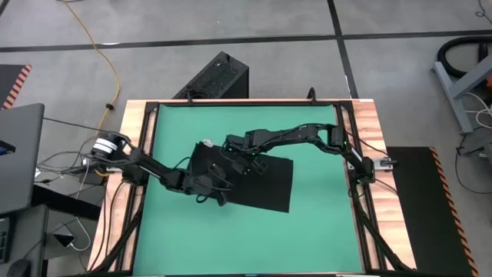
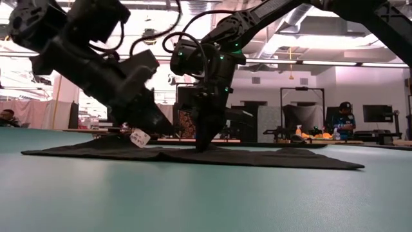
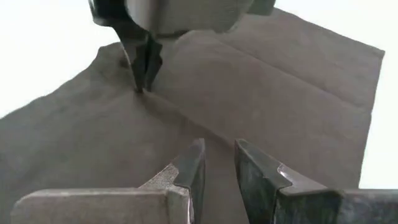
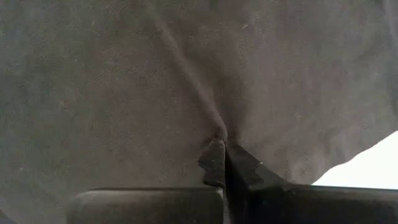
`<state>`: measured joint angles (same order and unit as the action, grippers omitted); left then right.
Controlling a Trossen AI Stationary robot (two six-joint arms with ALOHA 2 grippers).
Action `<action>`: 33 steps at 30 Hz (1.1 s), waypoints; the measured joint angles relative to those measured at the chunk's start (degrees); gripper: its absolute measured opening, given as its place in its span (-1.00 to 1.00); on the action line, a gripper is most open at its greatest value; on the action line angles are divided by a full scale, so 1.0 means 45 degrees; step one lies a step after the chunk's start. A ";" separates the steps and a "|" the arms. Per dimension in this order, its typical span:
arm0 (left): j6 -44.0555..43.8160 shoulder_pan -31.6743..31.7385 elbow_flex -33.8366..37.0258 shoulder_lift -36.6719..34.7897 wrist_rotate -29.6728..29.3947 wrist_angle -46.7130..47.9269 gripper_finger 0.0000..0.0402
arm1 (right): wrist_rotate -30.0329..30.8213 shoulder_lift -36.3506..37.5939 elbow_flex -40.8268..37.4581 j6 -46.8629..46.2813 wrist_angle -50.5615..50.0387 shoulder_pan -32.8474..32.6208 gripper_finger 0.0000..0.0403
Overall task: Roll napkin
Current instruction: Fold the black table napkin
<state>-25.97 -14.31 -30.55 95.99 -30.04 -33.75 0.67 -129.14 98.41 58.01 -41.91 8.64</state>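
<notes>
The napkin (image 1: 246,178) lies spread flat mid-table on the green mat (image 1: 307,231), white tag (image 2: 139,137) at its far-left corner. The left gripper (image 3: 217,168) hovers low over the cloth, fingers slightly apart, gripping nothing. Just past it the right gripper (image 2: 207,143) points straight down, pinched tight on a small fold of napkin. Beyond the table's wooden rim (image 1: 377,138) sits a black box (image 1: 215,77); farther off, a person (image 2: 344,119) stands at benches.
</notes>
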 joint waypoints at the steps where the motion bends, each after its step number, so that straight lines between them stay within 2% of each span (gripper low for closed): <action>1: -0.0086 -0.0042 -0.0203 0.0187 0.0051 0.0033 -0.63 | 0.0000 0.0000 0.0000 -0.0039 0.0015 0.0000 -0.93; 5: -0.0227 -0.0292 -0.1017 0.0406 0.0000 0.0311 -0.63 | -0.0019 0.0000 0.0005 -0.0160 0.0212 0.0000 -0.92; 10: -0.0370 -0.0667 -0.2268 0.0425 -0.0331 0.2523 -0.61 | -0.0050 0.0000 0.0001 -0.0265 0.0200 0.0000 -0.92; 14: -0.0565 -0.0906 -0.2932 0.0425 -0.1174 0.4518 -0.54 | -0.0058 0.0000 0.0000 -0.0266 0.0190 0.0000 -0.92; 22: -0.1973 -0.0987 -0.3028 0.1139 -0.1432 0.4543 -0.36 | -0.0073 0.0000 -0.0005 -0.0477 0.0259 0.0000 -0.92; 33: -0.2836 -0.1037 -0.3329 0.2281 -0.1146 0.4211 -0.34 | -0.0119 0.0000 -0.0005 -0.0586 0.0421 -0.0002 -0.92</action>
<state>-38.73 -18.97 -45.53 106.26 -35.20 -14.81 0.13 -129.14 98.39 55.37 -40.02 8.63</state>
